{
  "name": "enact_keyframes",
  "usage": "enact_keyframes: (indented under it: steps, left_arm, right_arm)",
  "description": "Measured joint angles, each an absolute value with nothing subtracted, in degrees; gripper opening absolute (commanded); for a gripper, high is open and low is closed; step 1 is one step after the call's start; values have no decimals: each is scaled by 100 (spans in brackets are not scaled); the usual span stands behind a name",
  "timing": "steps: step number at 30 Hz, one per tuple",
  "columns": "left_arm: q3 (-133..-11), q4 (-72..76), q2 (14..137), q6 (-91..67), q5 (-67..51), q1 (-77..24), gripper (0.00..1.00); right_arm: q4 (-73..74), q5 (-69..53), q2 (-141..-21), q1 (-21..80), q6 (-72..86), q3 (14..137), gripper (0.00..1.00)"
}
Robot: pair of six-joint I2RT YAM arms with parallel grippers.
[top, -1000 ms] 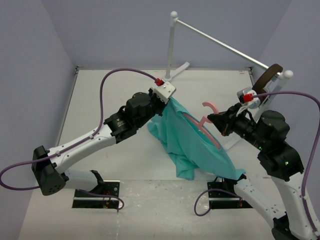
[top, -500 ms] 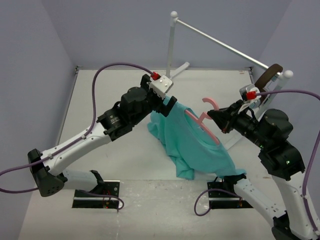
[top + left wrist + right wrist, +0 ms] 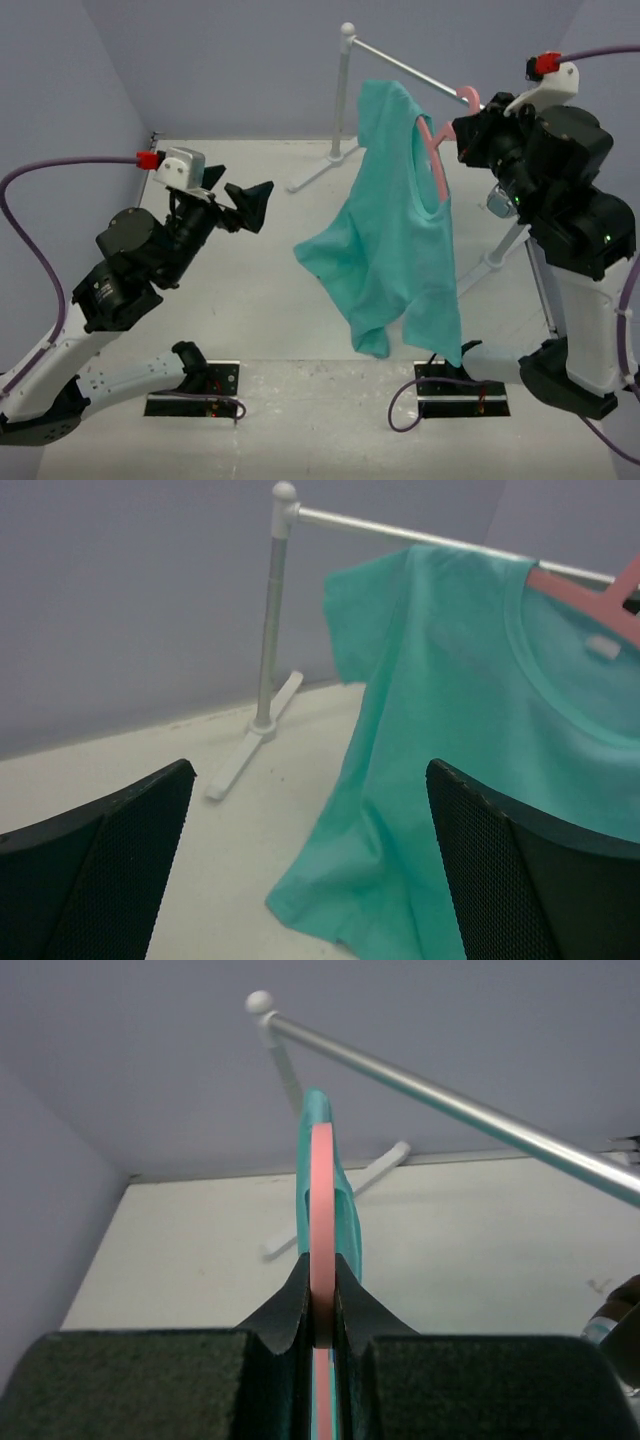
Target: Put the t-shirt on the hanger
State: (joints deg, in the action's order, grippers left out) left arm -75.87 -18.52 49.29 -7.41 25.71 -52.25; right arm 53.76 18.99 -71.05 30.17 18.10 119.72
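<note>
The teal t-shirt (image 3: 400, 230) hangs on the pink hanger (image 3: 438, 160), high up beside the white rail; its hem trails down to the table. My right gripper (image 3: 462, 135) is shut on the hanger (image 3: 322, 1190), with the pink bar pinched between its jaws (image 3: 322, 1300) and the teal cloth (image 3: 345, 1210) just beyond. The hanger's hook reaches the rail; whether it rests on the rail I cannot tell. My left gripper (image 3: 250, 205) stands open and empty, well to the left of the shirt. In the left wrist view, the t-shirt (image 3: 470, 730) and hanger (image 3: 580, 590) show past the open gripper (image 3: 310, 780).
The white rail stand (image 3: 345, 90) rises at the back of the table, its bar running right toward my right arm and its foot (image 3: 315, 178) on the tabletop. The stand's post (image 3: 270, 630) and bar (image 3: 450, 1105) show in both wrist views. Lilac walls close in on three sides.
My left gripper opened, let go of the t-shirt and drew back to the left. My right arm lifted the hanger with the shirt from well above the table up to the rail.
</note>
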Motion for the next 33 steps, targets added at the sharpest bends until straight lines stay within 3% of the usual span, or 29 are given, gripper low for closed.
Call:
enact_keyframes:
  steps: [6,13,22,33]
  left_arm:
    - [-6751,-2951,4371,-1109,2558,-5218,100]
    - [-5141,-3243,3066,-1064,2597,-5218,100]
    - [-3666,-2755,2423,-977,2205,-5212,100]
    - [-3566,-2614,2382,-996,1917,-5175,100]
  right_arm:
    - [5860,3403,-8483,3012,1706,12869,0]
    - [6249,3928,-9628,2658,1619,13510,0]
    - [6309,4313,-9973,2167,1672,14060,0]
    - [6177,4401,-10058,1994,2016,13357,0]
